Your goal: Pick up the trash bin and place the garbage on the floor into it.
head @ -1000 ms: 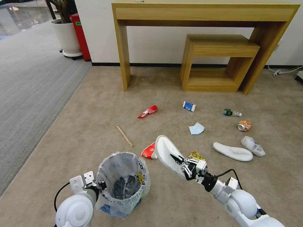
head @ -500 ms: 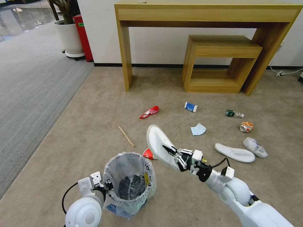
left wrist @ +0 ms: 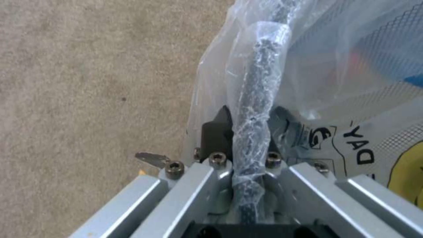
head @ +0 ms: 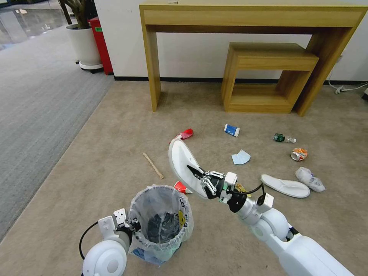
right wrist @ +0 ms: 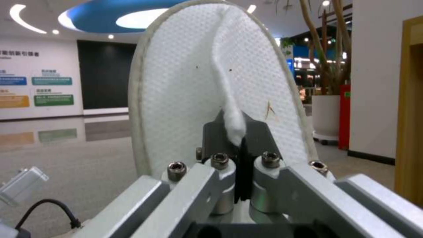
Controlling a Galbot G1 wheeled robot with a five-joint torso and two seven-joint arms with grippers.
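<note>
Trash bin: the trash bin (head: 161,218) is sitting upright at the near edge of the floor (head: 115,126), lined with a crinkled translucent bag; something dark is lying at its bottom, with a yellow patch showing on the inner wall
Left gripper: the left gripper (left wrist: 247,125) is gripping the bin's bag-covered rim, jaws clamped on it from either side
Right gripper: the right gripper (head: 197,174) is holding a white slipper (head: 184,165) in the air, just beyond the bin's far rim, jaws pressed together on a fold of the slipper's fabric; the toe is pointing up and away from the robot
Garbage near the bin: a red crushed cup (head: 181,187) is lying just beyond the far rim, a stick (head: 153,165) a little farther out
Garbage mid-floor: a crumpled red wrapper (head: 185,134), a blue-white cup (head: 231,130) and a blue mask (head: 240,157) are lying apart
Garbage toward the right edge: a small bottle (head: 283,138), an orange can (head: 298,154), a second slipper (head: 285,185) and a white wad (head: 309,178) are lying there
</note>
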